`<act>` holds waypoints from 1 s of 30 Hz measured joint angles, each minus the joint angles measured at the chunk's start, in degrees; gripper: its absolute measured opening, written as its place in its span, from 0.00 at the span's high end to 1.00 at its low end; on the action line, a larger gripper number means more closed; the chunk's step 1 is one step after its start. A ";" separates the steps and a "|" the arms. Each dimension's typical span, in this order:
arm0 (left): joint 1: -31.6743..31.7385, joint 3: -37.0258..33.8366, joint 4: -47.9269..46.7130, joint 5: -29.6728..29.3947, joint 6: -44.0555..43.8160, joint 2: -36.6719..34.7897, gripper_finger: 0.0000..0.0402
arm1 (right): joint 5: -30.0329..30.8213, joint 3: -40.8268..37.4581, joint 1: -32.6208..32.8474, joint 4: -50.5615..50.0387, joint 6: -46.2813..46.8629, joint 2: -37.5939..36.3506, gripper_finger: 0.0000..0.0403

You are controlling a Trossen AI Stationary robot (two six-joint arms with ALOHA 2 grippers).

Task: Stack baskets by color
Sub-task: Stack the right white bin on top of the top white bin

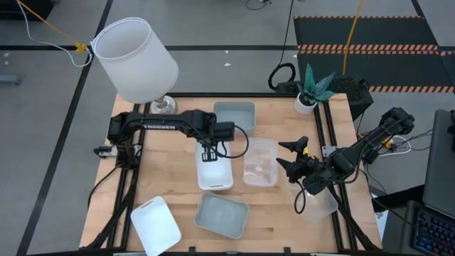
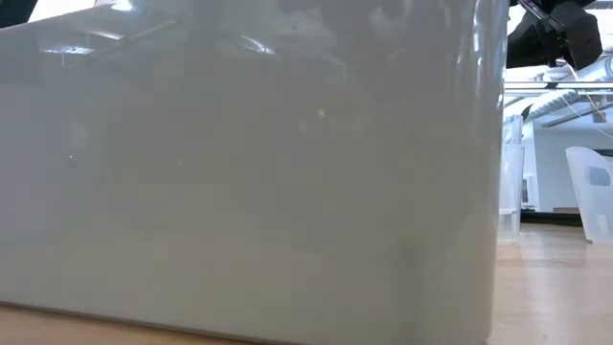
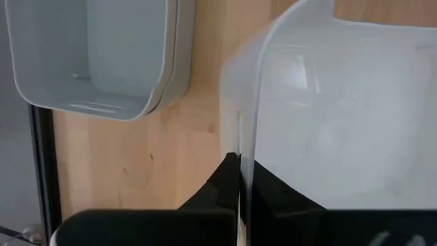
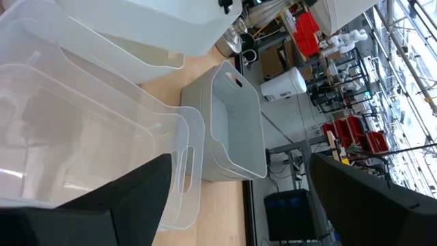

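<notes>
A white basket (image 1: 215, 173) is held up mid-table, over another white one, and my left gripper (image 1: 208, 152) is shut on its far end. The left wrist view shows that basket's wall (image 3: 328, 102) close up. One grey-blue basket (image 1: 234, 114) stands at the far edge and another (image 1: 222, 214) at the near edge. A third white basket (image 1: 155, 225) lies near left. One clear basket (image 1: 261, 161) rests right of centre. Another clear one (image 1: 318, 204) is below my right gripper (image 1: 291, 153), which hangs open and touches nothing. My left gripper pinches the white basket's far short wall (image 3: 240, 154) at its rim, one finger (image 3: 222, 188) outside and the other (image 3: 276, 195) inside. The fingers come from above, pointing steeply down. The basket is clear of the table.
A big white lampshade (image 1: 135, 58) stands at the far left corner and a small potted plant (image 1: 311, 91) at the far right. In the low view the near grey-blue basket's wall (image 2: 249, 172) blocks most of the scene. Bare wood shows between the baskets.
</notes>
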 joint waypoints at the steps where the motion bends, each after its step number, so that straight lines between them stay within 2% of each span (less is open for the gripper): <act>1: 0.01 0.68 -0.74 0.38 0.14 0.00 0.99 | 0.00 0.00 0.00 0.00 -0.02 0.00 0.16; 8: 0.19 5.20 -2.54 4.16 4.56 -0.07 0.99 | -0.02 0.00 0.00 0.00 0.00 0.00 0.16; 13: 1.68 6.46 -1.79 9.71 7.65 -0.07 1.00 | -0.04 0.00 0.00 0.44 0.00 0.00 0.16; 30: 5.74 0.37 3.18 13.41 15.70 -0.07 1.00 | -0.12 0.00 0.00 0.86 0.00 0.00 0.16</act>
